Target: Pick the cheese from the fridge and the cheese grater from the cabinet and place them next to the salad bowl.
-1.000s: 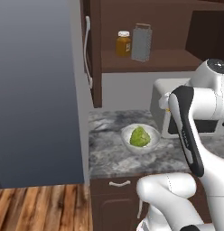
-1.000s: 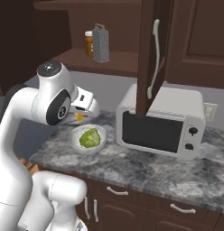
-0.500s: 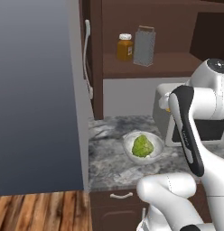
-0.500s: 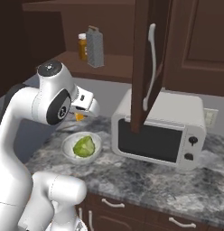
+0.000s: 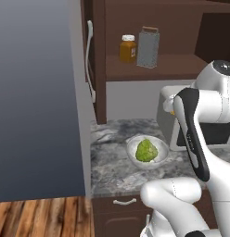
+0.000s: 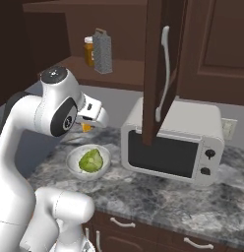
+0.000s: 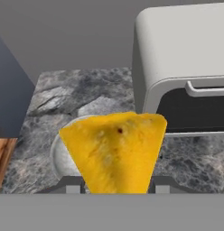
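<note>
1. Cheese (image 7: 114,151): wedge pinched in the end effector (image 7: 114,182), held above the tabletop (image 6: 158,189).
2. Bowl (image 6: 88,162) lies just below and ahead of the wedge; microwave (image 6: 173,145) beside it.
3. Grater (image 5: 148,47) on the cabinet (image 5: 149,65) shelf, untouched.
4. Fingertips visible on either side of the wedge; bowl partly covered in hand view.

The cheese (image 7: 114,151) is bright yellow shading to orange, mottled, with one small dark speck. The salad bowl (image 5: 133,151) is pale whitish — its lettuce (image 5: 146,150) a lumpy green. The worktop (image 5: 112,166) is grey marble veined with white and dark streaks. Above the bowl, the cheese grater (image 5: 148,47) is dull grey metal, the jar (image 5: 127,49) beside it amber with a white lid. The cabinet (image 6: 161,59) is dark brown wood, its handle off-white — the microwave (image 6: 173,142) pale grey with a black window. The fridge (image 5: 38,97) is flat grey-blue.
</note>
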